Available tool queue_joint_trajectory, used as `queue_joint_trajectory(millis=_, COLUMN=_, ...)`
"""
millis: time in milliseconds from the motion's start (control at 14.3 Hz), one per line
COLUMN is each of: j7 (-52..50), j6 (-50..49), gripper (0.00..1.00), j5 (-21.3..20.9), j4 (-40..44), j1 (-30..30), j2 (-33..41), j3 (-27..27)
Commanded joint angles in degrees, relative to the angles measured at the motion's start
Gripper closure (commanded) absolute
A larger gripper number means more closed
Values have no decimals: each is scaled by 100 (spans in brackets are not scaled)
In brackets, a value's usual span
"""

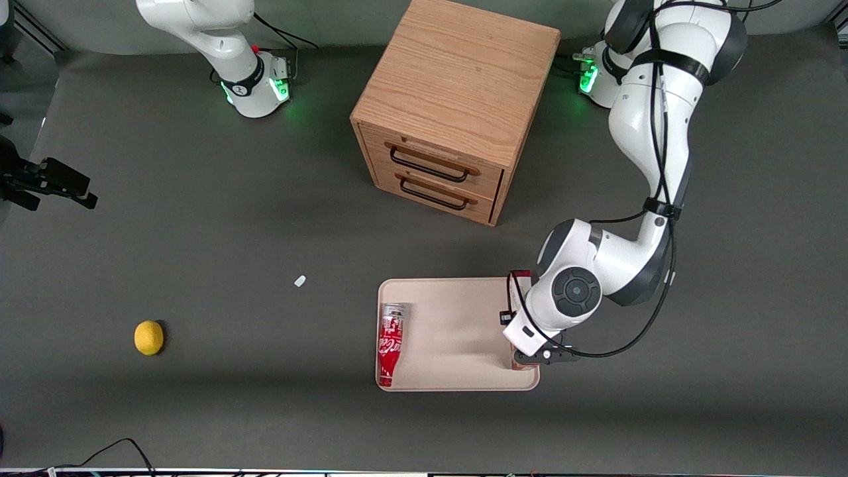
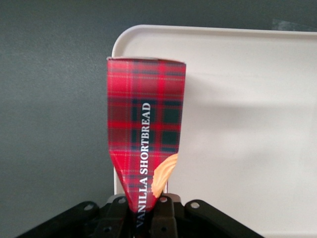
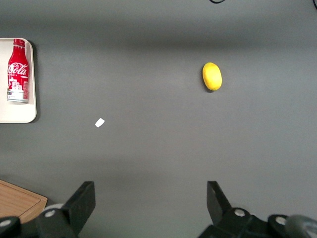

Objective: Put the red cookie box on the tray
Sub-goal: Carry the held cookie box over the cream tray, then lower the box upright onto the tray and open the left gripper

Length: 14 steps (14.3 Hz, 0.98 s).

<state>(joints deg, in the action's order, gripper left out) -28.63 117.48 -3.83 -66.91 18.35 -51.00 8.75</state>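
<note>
The red cookie box (image 2: 146, 124) is a red tartan carton lettered "VANILLA SHORTBREAD" with a tan cookie picture. My left gripper (image 2: 147, 208) is shut on one end of it, and the carton is pinched narrow between the fingers. It lies along the edge of the beige tray (image 2: 247, 124) at the working arm's end, its free end near a rounded corner. In the front view my gripper (image 1: 522, 354) is over that edge of the tray (image 1: 457, 331). The wrist hides most of the box, showing only a red sliver (image 1: 521, 272). I cannot tell whether it touches the tray.
A red Coca-Cola bottle-can (image 1: 391, 341) lies on the tray along the edge toward the parked arm. A wooden two-drawer cabinet (image 1: 457, 99) stands farther from the front camera. A lemon (image 1: 149, 337) and a small white scrap (image 1: 300, 281) lie on the grey table toward the parked arm's end.
</note>
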Motion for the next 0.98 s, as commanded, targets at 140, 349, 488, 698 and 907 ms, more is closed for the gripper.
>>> queue_joint_trajectory(millis=140, j7=-292, j6=73, gripper=100, j5=-74, j4=196, j1=134, j2=-165, j3=-119)
queue_joint_trajectory(millis=349, j7=-328, j6=82, gripper=100, j5=-74, j4=196, j1=134, j2=-191, j3=-119)
queue_joint_trajectory(millis=488, j7=-284, j6=108, gripper=43, j5=-92, j4=178, j1=125, j2=-191, j3=-119)
queue_joint_trajectory(millis=698, j7=-328, j6=441, gripper=0, j5=-223, j4=20, j1=151, j2=-174, j3=-119)
queue_joint_trajectory(millis=907, j7=-328, j6=442, gripper=0, j5=-215, j4=20, j1=151, j2=-165, j3=-119)
